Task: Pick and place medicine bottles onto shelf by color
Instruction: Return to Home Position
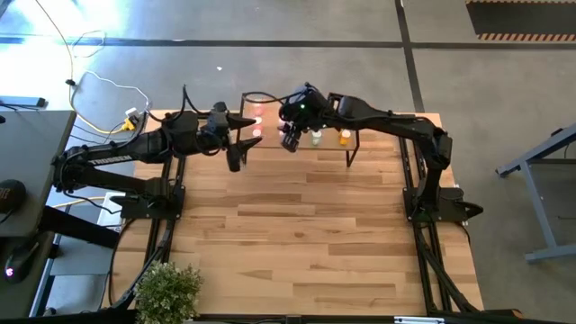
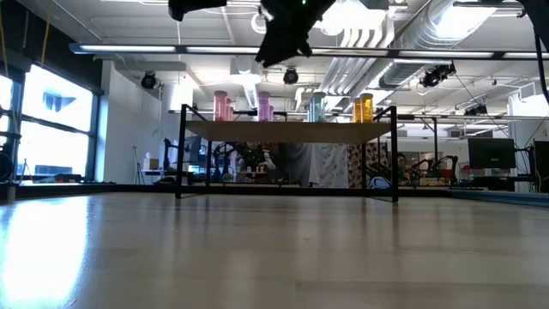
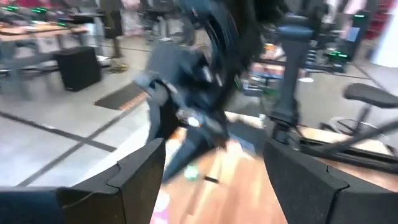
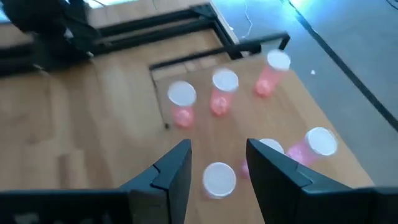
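On the plank table (image 1: 297, 234) in a bright workshop, medicine bottles (image 2: 263, 106) stand sorted by color along the shelf (image 2: 287, 130), as the right tool (image 1: 290, 141) hovers above and the left tool (image 1: 243, 142) alongside, both parted and empty.

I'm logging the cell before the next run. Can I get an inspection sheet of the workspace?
Surface: wooden table, shelf at one edge.
Job's things: pink bottles, teal bottle and orange bottle standing on the shelf.
Clutter: plant at a table corner, away from the shelf.
Pincers: left pincer open at the shelf's end; right pincer open over the pink bottles.
Cables: white cable on the floor.
Surroundings: workshop behind.
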